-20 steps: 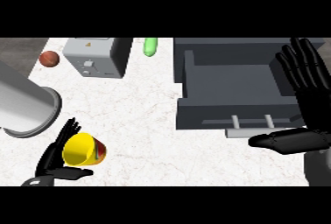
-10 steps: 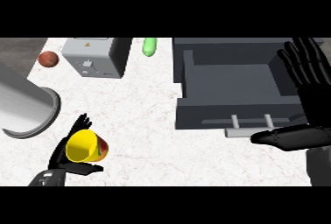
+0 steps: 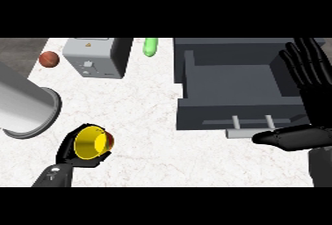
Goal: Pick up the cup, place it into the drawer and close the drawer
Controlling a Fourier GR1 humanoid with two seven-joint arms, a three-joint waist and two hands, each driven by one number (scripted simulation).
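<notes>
Cup [image 3: 91,142] sits at lower left of the counter [image 3: 149,110], yellow, tipped so its open mouth faces up toward the viewer and its axis runs from the mouth at left to the base at right. Left hand [image 3: 68,154] is on it: black fingers curl round the left and lower rim, cradling the wall, a red-brown patch showing at the cup's right edge. Cup lies inside the curl, touching the fingers, not beside them.

Drawer [image 3: 236,94] stands open at upper right, well apart from the cup, its dark tray bare, handle [image 3: 250,123] facing the lower edge. From the cup the drawer lies to the right and somewhat up; that is the line the carry must follow, across bare counter.

Right hand [image 3: 304,83] rests open at the right edge, fingers straight and spread, thumb low near the drawer front. It is nearer the drawer by far, so likely suited to the closing push.

Grey cylinder [image 3: 23,107] lies just above the left hand; worth clearing on the lift.
</notes>
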